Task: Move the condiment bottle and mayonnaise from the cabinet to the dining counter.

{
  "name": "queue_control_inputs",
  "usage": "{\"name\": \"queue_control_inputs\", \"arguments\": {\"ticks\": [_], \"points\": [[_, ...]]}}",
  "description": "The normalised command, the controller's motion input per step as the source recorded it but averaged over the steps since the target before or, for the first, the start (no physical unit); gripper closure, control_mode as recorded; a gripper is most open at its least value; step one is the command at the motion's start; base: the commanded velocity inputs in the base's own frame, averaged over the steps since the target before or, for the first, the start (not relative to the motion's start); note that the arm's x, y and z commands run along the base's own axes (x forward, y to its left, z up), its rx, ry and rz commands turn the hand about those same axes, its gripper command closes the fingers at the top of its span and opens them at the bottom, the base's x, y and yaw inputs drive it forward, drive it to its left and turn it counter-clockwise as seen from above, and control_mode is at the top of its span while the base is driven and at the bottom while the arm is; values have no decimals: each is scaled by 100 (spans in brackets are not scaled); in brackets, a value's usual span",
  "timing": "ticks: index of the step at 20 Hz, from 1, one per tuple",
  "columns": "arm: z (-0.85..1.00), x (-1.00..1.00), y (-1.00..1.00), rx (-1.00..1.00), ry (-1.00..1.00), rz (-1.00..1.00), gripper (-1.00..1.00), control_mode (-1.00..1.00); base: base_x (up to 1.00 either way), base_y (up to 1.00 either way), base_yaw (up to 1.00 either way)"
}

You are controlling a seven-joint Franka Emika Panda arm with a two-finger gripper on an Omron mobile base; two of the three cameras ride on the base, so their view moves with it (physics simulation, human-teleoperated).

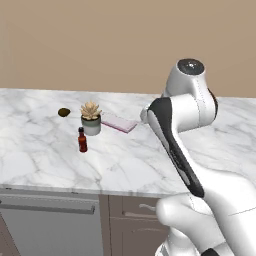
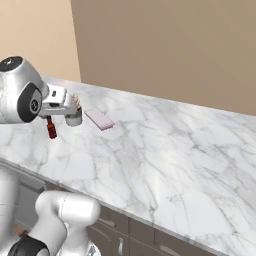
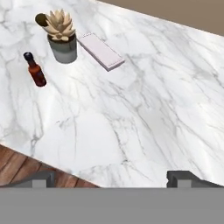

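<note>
My fingers [image 3: 112, 177] stand wide apart with nothing between them, their two dark tips rising at the near edge of the marble worktop [image 3: 144, 105], over the strip of wood floor [image 3: 26, 164] below it. The hand hangs back from everything on the slab.

Further out, the condiment bottle [image 3: 34, 69] stands upright on the worktop, well away from my fingers and near its far left part. Its long axis runs vertical, black cap up, base flat on the marble. Just beyond it sits the potted succulent [image 3: 61, 36], close but apart from it, and a flat pink pad [image 3: 100, 51] lies beside the pot. A small dark round thing [image 1: 63, 112] rests behind the succulent.

By my reading the bottle is already delivered, and the mayonnaise is still to be fetched from the cabinet.

The risk I see: the bottle is slim and tall for its base, so a careless sweep of the arm [image 1: 177, 145] as I turn away could knock it over or push it into the pot. When I bring the jar back, setting it too near that cluster could topple the bottle, so I would aim for the bare marble to the right.
</note>
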Motion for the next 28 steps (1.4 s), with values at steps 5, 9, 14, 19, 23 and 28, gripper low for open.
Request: {"name": "queue_control_inputs", "arguments": {"ticks": [5, 9, 14, 19, 23, 28], "points": [[-45, -80, -32, 0, 1, -13, -100, -100, 0, 0, 0], [-11, -68, -26, 0, 0, -3, -100, -100, 0, 0, 0], [0, -50, -13, 0, 0, -1, -100, -100, 0, 0, 0], [0, 0, 0, 0, 0, 0, -100, 100, -96, -22, -5], [0, 0, 0, 0, 0, 0, -100, 100, -99, -35, -36], [0, 0, 0, 0, 0, 0, -100, 100, -16, -7, -90]]}}
